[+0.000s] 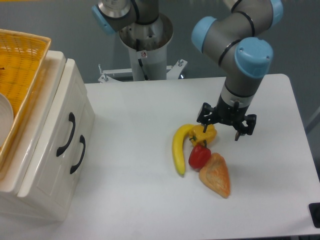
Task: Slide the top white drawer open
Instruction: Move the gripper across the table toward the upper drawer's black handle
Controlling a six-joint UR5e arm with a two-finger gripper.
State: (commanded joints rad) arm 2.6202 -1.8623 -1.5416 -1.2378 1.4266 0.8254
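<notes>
Cabinet [47, 165] at frame left, basket [20, 80] on top. Banana [178, 148], two peppers [201, 145], pastry [216, 175] clustered mid-tabletop [135, 115]; gripper [226, 121] just above them.
</notes>
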